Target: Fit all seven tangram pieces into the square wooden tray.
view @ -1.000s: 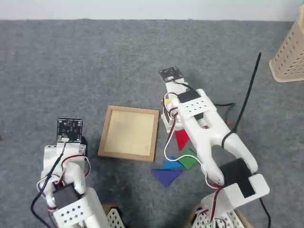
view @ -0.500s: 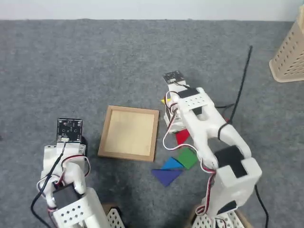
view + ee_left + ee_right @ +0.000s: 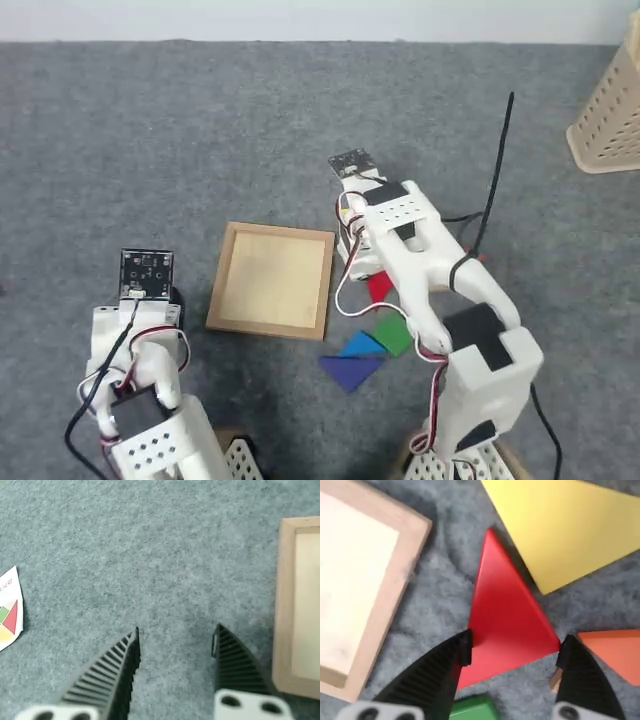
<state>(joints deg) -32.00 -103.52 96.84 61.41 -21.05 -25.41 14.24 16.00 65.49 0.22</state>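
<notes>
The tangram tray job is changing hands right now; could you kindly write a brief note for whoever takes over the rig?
Left gripper: open, over bare carpet beside the wooden tray.
Right gripper: open, straddling the red triangle, not closed on it.
Pieces: red triangle, yellow triangle, orange piece, green piece, blue piece and dark blue triangle lie on the carpet beside the tray.
Done: nothing placed.
Left: grasp red, then fit every piece.

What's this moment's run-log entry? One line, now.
right gripper: open, straddling red triangle | left gripper: open above carpet, beside tray | tray: no pieces in
</notes>
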